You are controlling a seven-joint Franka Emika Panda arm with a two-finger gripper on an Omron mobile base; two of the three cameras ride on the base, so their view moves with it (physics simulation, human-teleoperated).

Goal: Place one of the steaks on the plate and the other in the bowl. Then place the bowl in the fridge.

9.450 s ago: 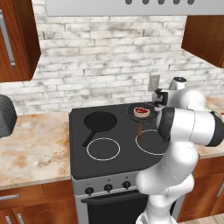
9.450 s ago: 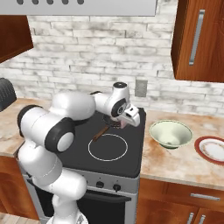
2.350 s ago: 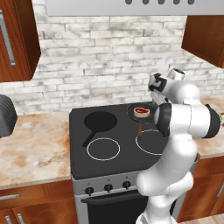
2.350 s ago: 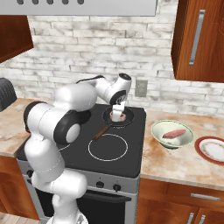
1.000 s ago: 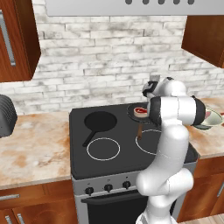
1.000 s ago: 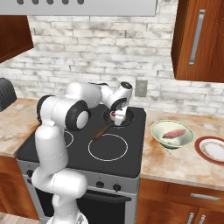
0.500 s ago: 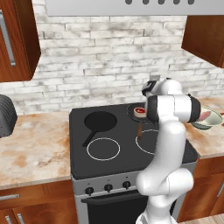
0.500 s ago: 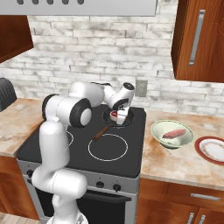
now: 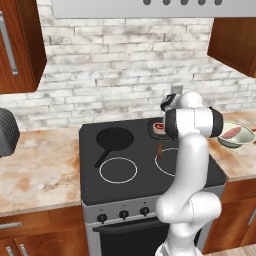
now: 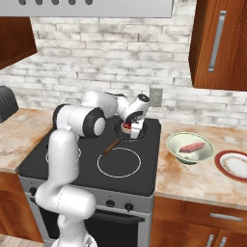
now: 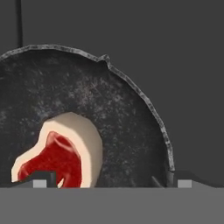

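Where the arm stood higher before, gripper (image 10: 135, 126) lower over red steak (image 11: 65, 157), jaws wide

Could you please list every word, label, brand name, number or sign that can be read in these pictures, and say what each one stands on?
None: no readable text shows anywhere. The stove front carries plain knobs without marks, and the cabinets, bowl, plate and pan holding the red steak bear no lettering.
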